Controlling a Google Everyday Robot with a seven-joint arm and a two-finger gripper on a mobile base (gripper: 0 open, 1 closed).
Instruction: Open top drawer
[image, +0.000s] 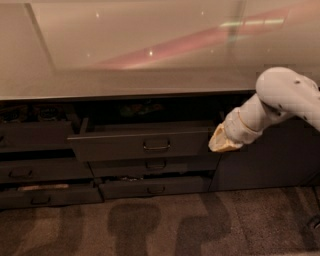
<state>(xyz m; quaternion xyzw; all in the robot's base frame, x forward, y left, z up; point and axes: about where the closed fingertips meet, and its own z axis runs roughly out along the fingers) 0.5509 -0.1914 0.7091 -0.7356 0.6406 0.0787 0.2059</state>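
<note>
The top drawer (120, 144) is a wide dark grey front with a small loop handle (156, 145) at its centre. It stands pulled out from the cabinet, with a dark gap behind it under the countertop. My white arm (280, 97) comes in from the right. The gripper (221, 142), with a tan tip, is at the right end of the drawer front, level with it. The inside of the drawer is hidden in shadow.
A glossy countertop (150, 55) overhangs the drawers. Two narrower drawer fronts (156, 164) (156, 188) sit below the top one. More dark drawers (35, 170) are at the left. A dark cabinet panel (270, 160) is at the right. The floor is grey carpet (160, 225).
</note>
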